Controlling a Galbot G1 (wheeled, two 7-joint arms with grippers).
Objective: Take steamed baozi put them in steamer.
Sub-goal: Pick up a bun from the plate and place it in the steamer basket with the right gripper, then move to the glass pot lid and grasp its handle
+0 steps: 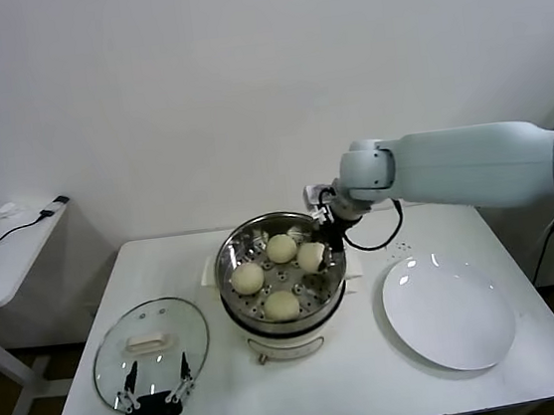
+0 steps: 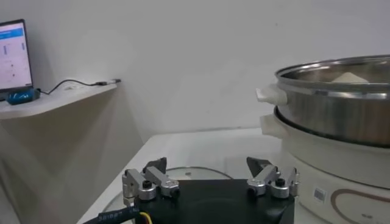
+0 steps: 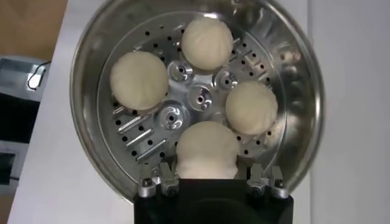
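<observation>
The right tool, gripping the fourth pale round dough baozi, hangs inside the shiny perforated steel steamer by its right rim, while the left tool idles open at the counter's front-left corner.

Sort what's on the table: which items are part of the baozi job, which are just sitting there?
In the job:
- four steamed baozi, all in the steamer
- steamer, mid-table
- right tool, shut on the fourth baozi inside the steamer

Lying about:
- glass lid, flat on the table left of the steamer
- white plate, bare, right of the steamer
- left tool, open, parked over the lid's near edge
</observation>
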